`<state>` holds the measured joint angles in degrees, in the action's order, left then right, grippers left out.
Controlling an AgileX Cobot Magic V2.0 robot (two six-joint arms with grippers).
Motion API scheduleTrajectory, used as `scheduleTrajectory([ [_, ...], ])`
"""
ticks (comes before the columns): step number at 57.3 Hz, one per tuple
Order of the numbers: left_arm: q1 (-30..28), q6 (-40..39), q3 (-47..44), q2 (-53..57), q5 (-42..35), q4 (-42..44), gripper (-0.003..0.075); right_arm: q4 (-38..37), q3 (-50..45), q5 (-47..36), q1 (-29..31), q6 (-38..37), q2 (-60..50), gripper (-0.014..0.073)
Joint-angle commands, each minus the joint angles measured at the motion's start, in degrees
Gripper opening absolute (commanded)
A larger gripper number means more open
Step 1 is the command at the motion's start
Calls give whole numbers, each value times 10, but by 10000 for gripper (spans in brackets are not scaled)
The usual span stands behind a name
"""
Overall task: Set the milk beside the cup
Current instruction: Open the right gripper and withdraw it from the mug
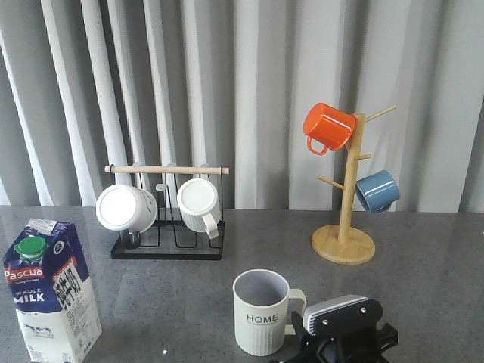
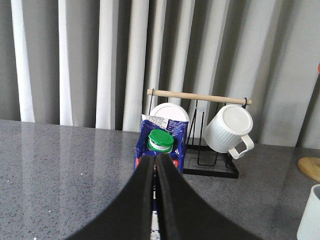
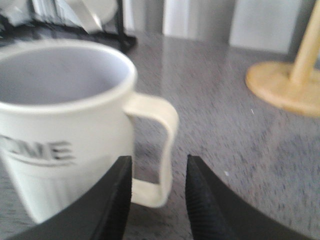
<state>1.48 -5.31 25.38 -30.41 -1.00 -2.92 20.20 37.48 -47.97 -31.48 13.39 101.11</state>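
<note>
The milk (image 1: 51, 291), a blue-and-white carton with a green cap (image 2: 160, 140), stands upright at the table's front left. The cup (image 1: 261, 311), a white ribbed mug lettered HOME, stands front centre, well right of the carton, its handle (image 3: 167, 125) turned towards the right arm. My left gripper (image 2: 154, 162) is shut with nothing in it, well short of the carton and high above the table. My right gripper (image 3: 159, 165) is open, its fingertips level with the handle's lower corner and not touching it.
A black wire rack (image 1: 168, 249) with a wooden bar holds two plain white mugs (image 1: 125, 208) behind the carton and cup. A wooden mug tree (image 1: 344, 243) at the back right carries an orange mug (image 1: 328, 126) and a blue mug (image 1: 377, 190). A grey curtain closes the back.
</note>
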Motion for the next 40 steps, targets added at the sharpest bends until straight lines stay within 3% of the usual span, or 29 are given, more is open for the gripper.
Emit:
scheduleTrajectory([
  [1,3,-3,20,-3,-44,-4,-6,-67,-9,-39,10,-9,-81,279],
  [10,3,-3,20,-3,-44,-4,-6,-139,-9,57,62,-51,-181,279],
  [16,3,-3,20,-3,-44,-4,-6,-221,-9,93,125,-143,-243,279],
  [27,3,-3,20,-3,-44,-4,-6,-443,-9,147,265,-338,-341,249],
  [32,3,-3,20,-3,-44,-4,-6,-536,-9,168,321,-404,-382,169],
  [38,3,-3,20,-3,-44,-4,-6,-568,-9,164,359,-424,-412,-10],
  [40,3,-3,20,-3,-44,-4,-6,-566,-9,165,363,-424,-416,-16],
])
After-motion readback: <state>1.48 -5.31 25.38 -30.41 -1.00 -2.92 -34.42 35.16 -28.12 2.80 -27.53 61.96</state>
